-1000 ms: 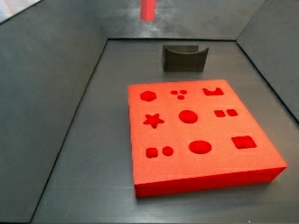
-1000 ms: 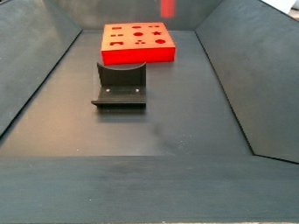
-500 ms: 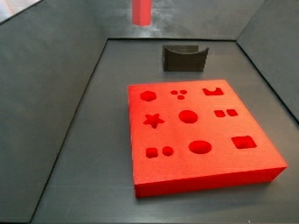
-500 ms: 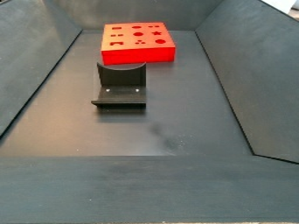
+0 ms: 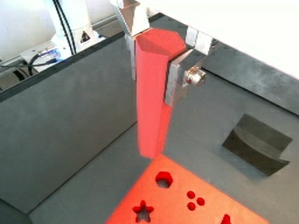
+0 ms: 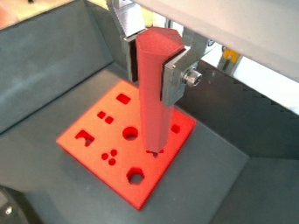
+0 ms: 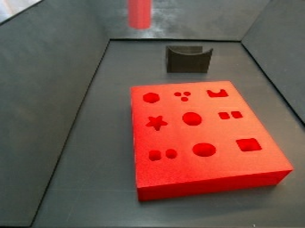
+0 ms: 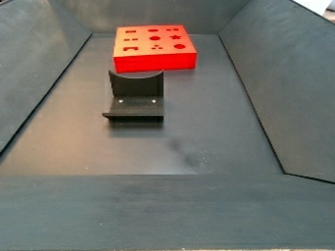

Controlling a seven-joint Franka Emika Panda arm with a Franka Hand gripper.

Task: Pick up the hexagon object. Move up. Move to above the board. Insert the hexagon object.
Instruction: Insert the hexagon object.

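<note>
The end effector (image 5: 156, 61) is clenching the long salmon-red hexagon rod (image 5: 153, 96) upright, hanging high above the thick bright-red board (image 6: 103, 140), its hexagonal cutout (image 6: 135, 176) offset below.

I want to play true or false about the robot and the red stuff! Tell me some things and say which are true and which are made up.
1. The pincer is holding the hexagon object upright. True.
2. The hexagon object is already pushed into a hole in the board. False: it hangs high in the air, its lower end clear of the board in both wrist views.
3. The board has a star-shaped hole. True.
4. The fixture sits on top of the board. False: it stands on the floor, apart from the board.
5. The board is blue. False: it is bright red.
</note>
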